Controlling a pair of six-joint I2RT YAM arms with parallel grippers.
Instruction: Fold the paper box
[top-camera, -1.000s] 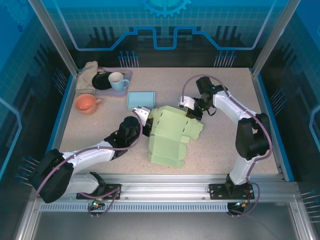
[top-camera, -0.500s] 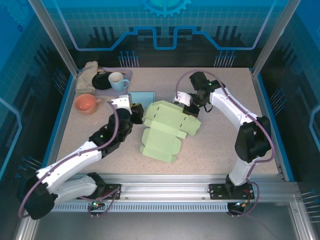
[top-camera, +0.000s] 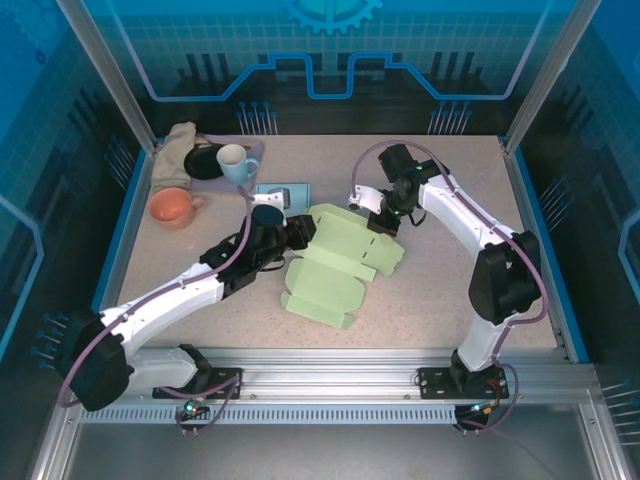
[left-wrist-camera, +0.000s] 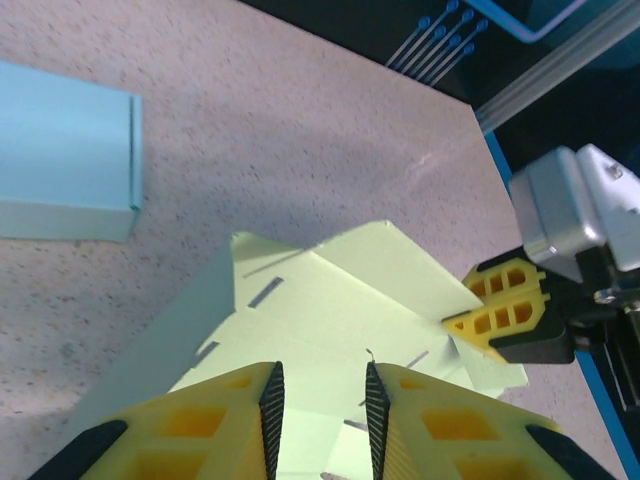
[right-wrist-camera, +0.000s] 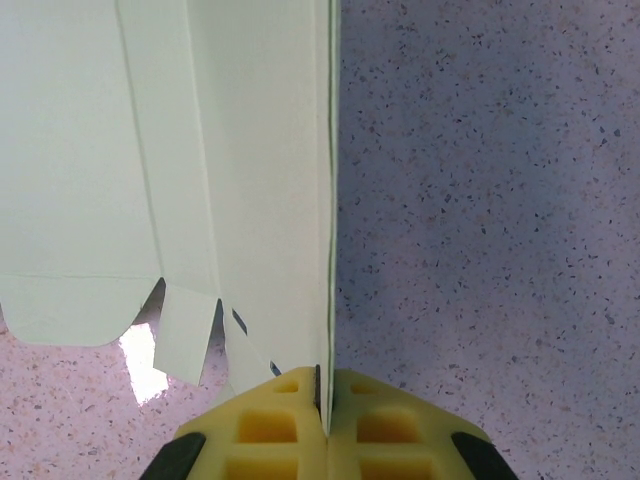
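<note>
Green paper box (top-camera: 335, 270) lies mid-table as a part-creased blank. Its nearest flap is flat on the table (top-camera: 440, 300) toward the arm bases, long axis approx far-left to near-right.

Next out, left gripper (top-camera: 296, 230) sits at the blank's left edge, pointing across it to the right. Its wrist cam shows pads apart w/ a clear gap, green card below and ahead, nothing pinched btwn them. So the box is right in front of and under that hand; touching or not, can't tell.

Farther on, right gripper (top-camera: 368, 208) is clamped tight on the far-right edge of the upper panel. Its own cam shows the sheet running edge-on straight out from btwn the closed pads, and the panel looks raised off the table there.

Judgement: right arm = anchor, left arm = the free one and just as near. Next fold prob falls to the left, working a panel rightward toward the held edge.

Beyond the blank: pale blue carton (top-camera: 298, 190) just behind the left gripper, apart from the green card; orange cup (top-camera: 172, 208) and blue mug (top-camera: 236, 160) far-left, well apart from it
</note>
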